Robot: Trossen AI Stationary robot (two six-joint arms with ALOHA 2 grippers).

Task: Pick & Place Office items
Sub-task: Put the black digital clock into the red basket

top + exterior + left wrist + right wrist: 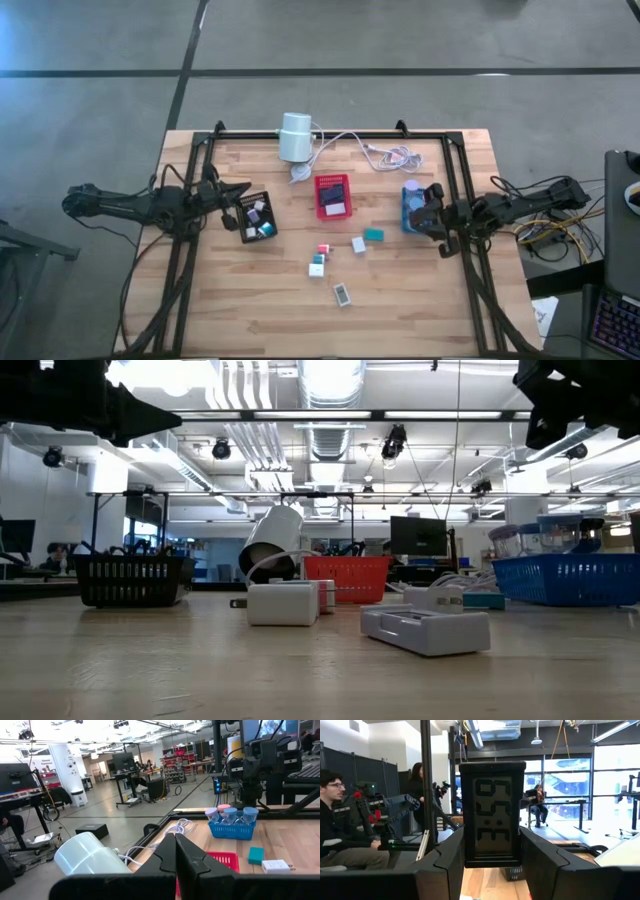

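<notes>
High view, left gripper (243, 189): I see it pressed together, holding nothing, above the black mesh plastic tray (257, 217); pieces inside too small to name.
High view, right gripper (420, 207): over the blue plastic tray (409, 205); its load is hidden from here.
High view, loose items: small teal block (374, 235), white block (358, 244) and flat white piece (342, 294) lie between the trays, near the red mesh tray (333, 196).
Low view: both arms cut off at the frame top; grippers partly visible.
Left wrist view: fingers (170, 860) meet; white cylinder (90, 855) beyond.
Right wrist view: I see the fingers pinching a flat black rectangular piece (492, 815); its bottom edge is in view.
</notes>
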